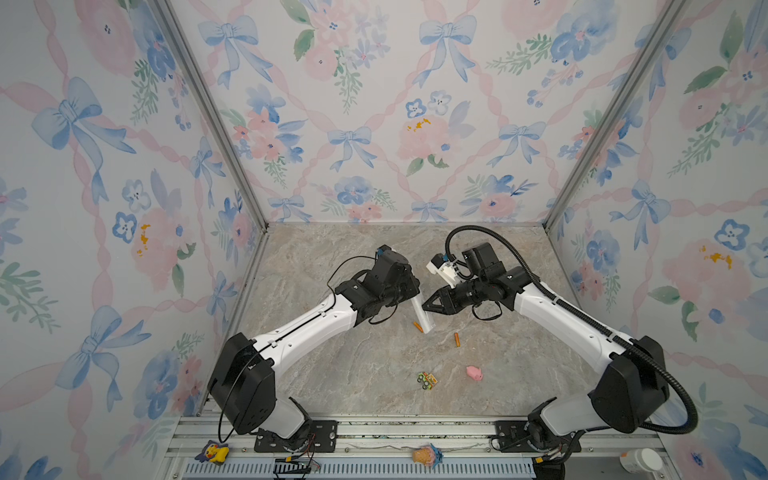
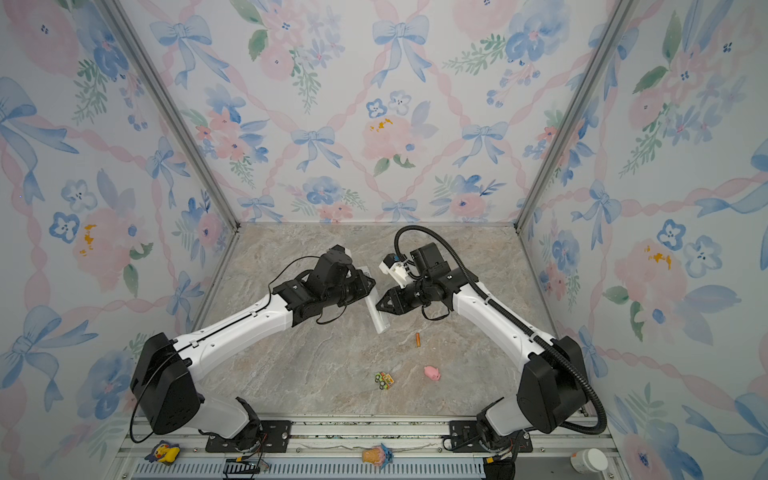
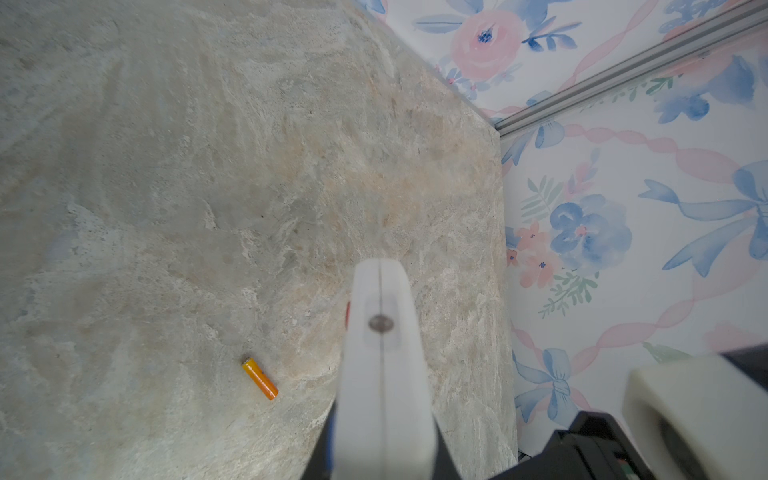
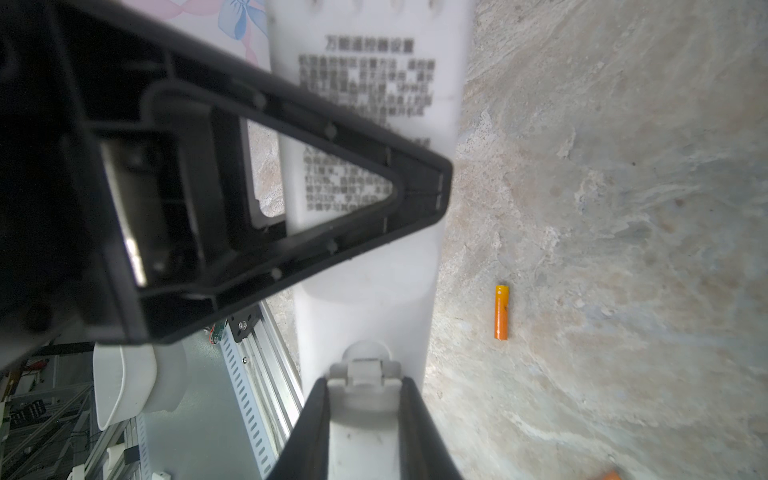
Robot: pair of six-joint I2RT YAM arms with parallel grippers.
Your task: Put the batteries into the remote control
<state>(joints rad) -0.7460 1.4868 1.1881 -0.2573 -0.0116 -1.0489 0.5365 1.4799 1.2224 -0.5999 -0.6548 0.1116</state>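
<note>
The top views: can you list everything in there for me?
remote: one, white, held above the table
batteries: two, orange, on the table; one by the remote's lower end, one further right
cover piece: one, white, at the remote's back
pig: one, pink, table front
toy car: one, green and yellow, beside the pig
duck: one, yellow, front rail
small toy: one, orange and blue, front rail
jar: one, white, front right corner
table: one, beige marble
arms: two, white and black
left gripper: black, shut on the remote
right gripper: black, on the cover piece
</note>
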